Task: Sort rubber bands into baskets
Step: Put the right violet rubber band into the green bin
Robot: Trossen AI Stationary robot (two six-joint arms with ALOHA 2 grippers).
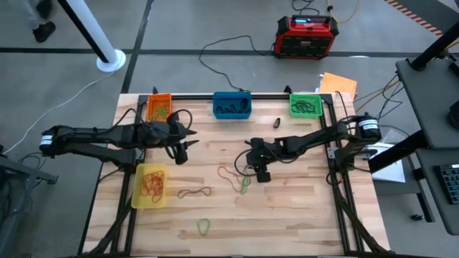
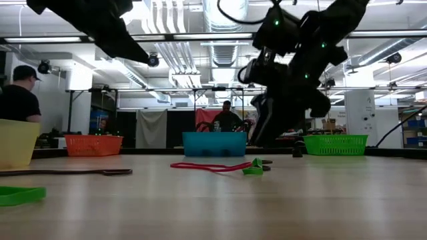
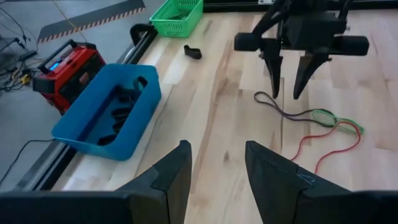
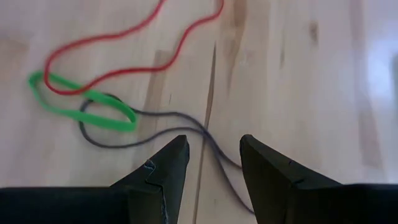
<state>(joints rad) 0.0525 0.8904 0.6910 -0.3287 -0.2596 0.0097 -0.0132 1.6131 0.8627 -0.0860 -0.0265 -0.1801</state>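
A red band [image 4: 112, 68], a green band [image 4: 87, 106] and a dark grey band [image 4: 155, 124] lie tangled on the wooden table's middle [image 1: 237, 179]. My right gripper [image 1: 259, 172] is open, pointing down just above the dark band's end [image 3: 264, 98], its fingers [image 4: 168, 168] on either side of it. My left gripper [image 1: 183, 150] is open and empty, in the air left of the middle. The orange [image 1: 159, 106], blue [image 1: 232, 104] and green [image 1: 305, 105] baskets stand along the far edge. The yellow basket [image 1: 150, 185] is at near left.
A brown band [image 1: 195, 193] and a green band [image 1: 204, 226] lie loose toward the near edge. A small black item [image 1: 276, 122] lies near the green basket. A red-and-black power box [image 1: 307, 36] stands on the floor beyond. People show in the room behind [image 2: 19, 100].
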